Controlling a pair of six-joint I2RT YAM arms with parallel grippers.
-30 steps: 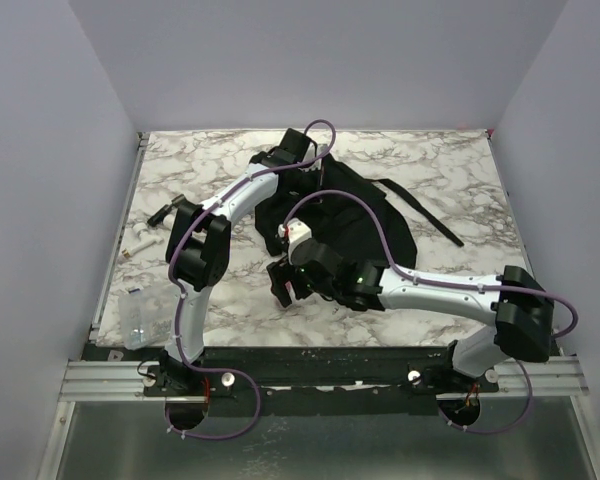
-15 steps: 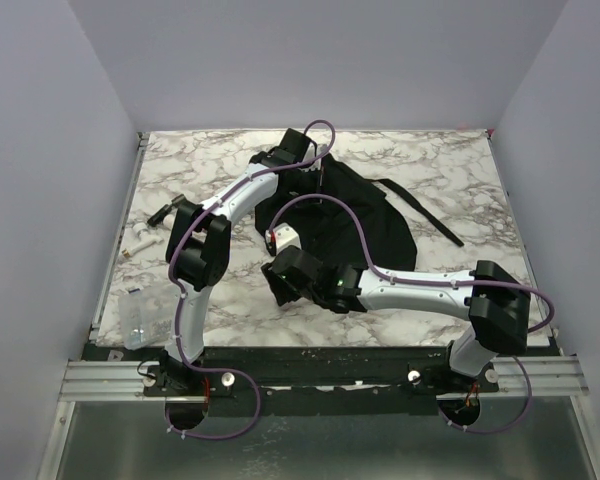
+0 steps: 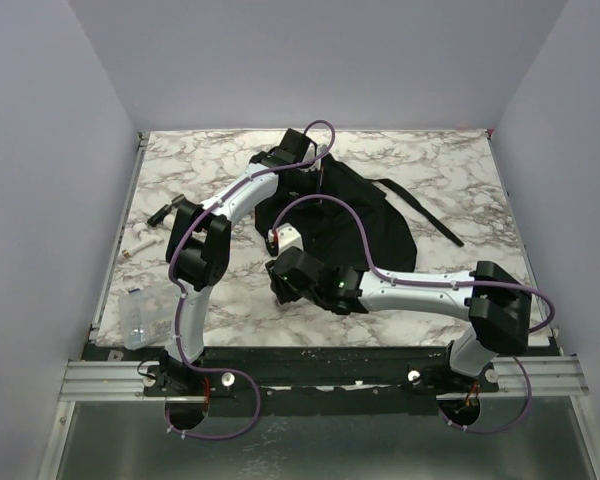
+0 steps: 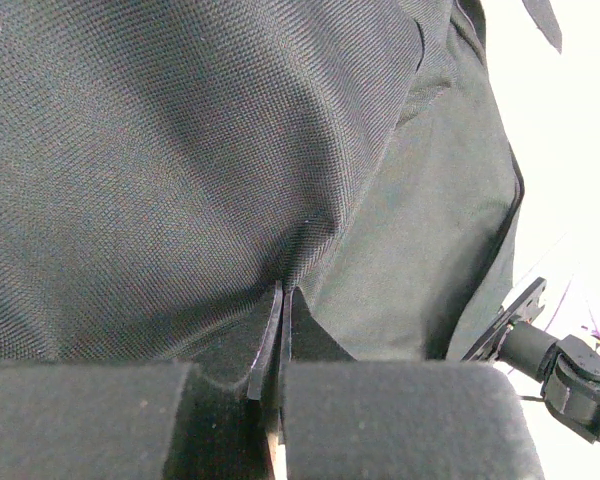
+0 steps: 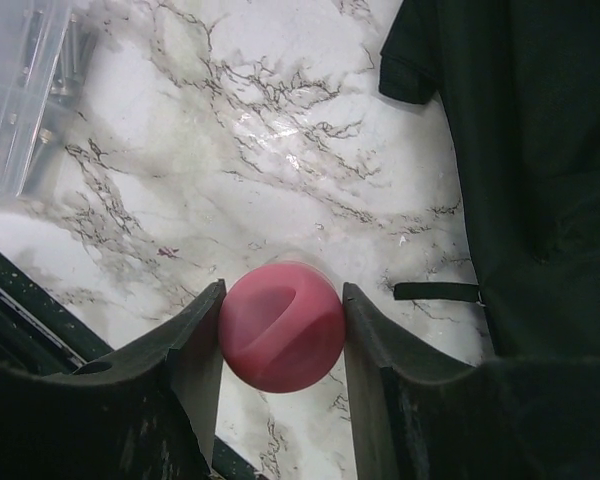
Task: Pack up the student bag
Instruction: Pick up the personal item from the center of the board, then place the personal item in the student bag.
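The student bag (image 3: pixel 365 215) is a soft black backpack lying in the middle of the marble table. My left gripper (image 3: pixel 298 158) is at its far edge, shut on a pinch of the bag's fabric (image 4: pixel 283 300), and black cloth (image 4: pixel 180 150) fills the left wrist view. My right gripper (image 3: pixel 280 285) is low over the table just left of the bag's near corner (image 5: pixel 540 150). A pinkish-red bottle, seen end-on, sits between the right gripper's (image 5: pixel 283 292) fingers, which touch it on both sides. The top view hides this object under the gripper.
A clear plastic box (image 3: pixel 140 315) (image 5: pixel 10 90) stands near the front left edge. A small black item (image 3: pixel 160 213) and a small white one (image 3: pixel 138 243) lie at the far left. A bag strap (image 3: pixel 435 215) trails right. The black front rail (image 5: pixel 20 300) is close by.
My right gripper has barely moved, and its fingers have closed in on the pinkish-red bottle. The left arm has not moved.
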